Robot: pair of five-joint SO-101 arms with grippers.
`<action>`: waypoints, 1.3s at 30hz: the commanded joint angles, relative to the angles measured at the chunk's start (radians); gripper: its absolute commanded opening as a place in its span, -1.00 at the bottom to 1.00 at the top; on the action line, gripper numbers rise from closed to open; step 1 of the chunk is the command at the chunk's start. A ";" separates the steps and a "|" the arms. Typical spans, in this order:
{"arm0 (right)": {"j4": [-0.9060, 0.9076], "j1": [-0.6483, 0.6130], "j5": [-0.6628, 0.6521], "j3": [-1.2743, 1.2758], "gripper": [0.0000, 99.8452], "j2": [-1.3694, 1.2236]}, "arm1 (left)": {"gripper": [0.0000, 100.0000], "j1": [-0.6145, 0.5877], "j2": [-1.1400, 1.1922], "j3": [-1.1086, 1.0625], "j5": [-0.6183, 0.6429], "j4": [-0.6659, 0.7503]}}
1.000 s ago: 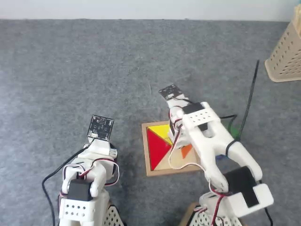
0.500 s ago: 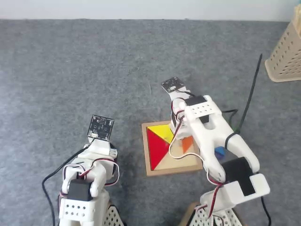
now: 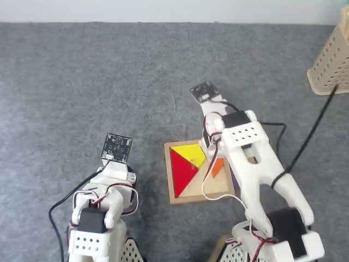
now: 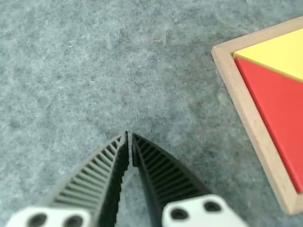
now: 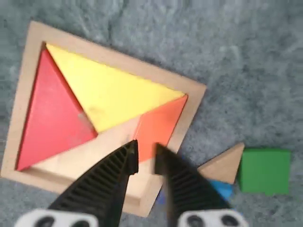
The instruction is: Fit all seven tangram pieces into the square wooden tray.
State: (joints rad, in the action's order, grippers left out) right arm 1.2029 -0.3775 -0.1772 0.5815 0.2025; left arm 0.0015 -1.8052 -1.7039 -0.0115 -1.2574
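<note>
The square wooden tray (image 3: 170,185) lies on the grey-covered desk (image 3: 82,82) toward its near edge, between the two arms and closer to the right one. Three pieces sit inside it. A large yellow triangle (image 5: 109,97) runs along the far rim. A large red triangle (image 5: 47,113) runs along the left rim, touching the yellow one. A smaller orange parallelogram (image 5: 158,125) sits against the right rim. The remaining floor of the tray shows bare wood.

The right arm (image 3: 248,158) stretches over the tray's right side. Its jaws are narrowly parted, gripping nothing, and hang above the orange parallelogram's near corner.

Just outside the tray's right rim, a green square (image 5: 264,170), a wood-coloured triangle (image 5: 225,165) and a blue piece (image 5: 220,189) lie close together on the desk.

The left arm (image 3: 101,213) is near the desk's near edge, left of the tray. Its jaws are clenched, tips almost meeting, with nothing between them, over bare cloth beside the tray's left rim.

A pale perforated basket (image 3: 332,60) stands at the right edge.
</note>
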 commanded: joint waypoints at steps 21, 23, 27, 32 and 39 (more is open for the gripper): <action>0.016 0.349 -0.124 0.129 -0.75 0.156 | -0.98 -0.006 -0.021 0.019 0.005 -0.006; -0.010 0.341 -0.064 0.109 -0.75 0.105 | -0.98 -0.006 -0.021 0.019 0.005 -0.006; -0.045 0.335 0.017 0.029 -0.75 -0.048 | -0.98 -0.006 -0.021 0.019 0.005 -0.006; -0.045 0.338 0.066 -0.098 -0.63 -0.259 | -0.98 -0.006 -0.021 0.019 0.005 -0.006; -0.047 0.363 0.084 -0.207 -0.62 -0.432 | -0.98 -0.006 -0.021 0.019 0.005 -0.006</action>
State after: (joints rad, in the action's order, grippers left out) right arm 1.1738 -0.0353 -0.1051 0.4404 -0.2010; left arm 0.0015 -1.8052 -1.7039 -0.0115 -1.2574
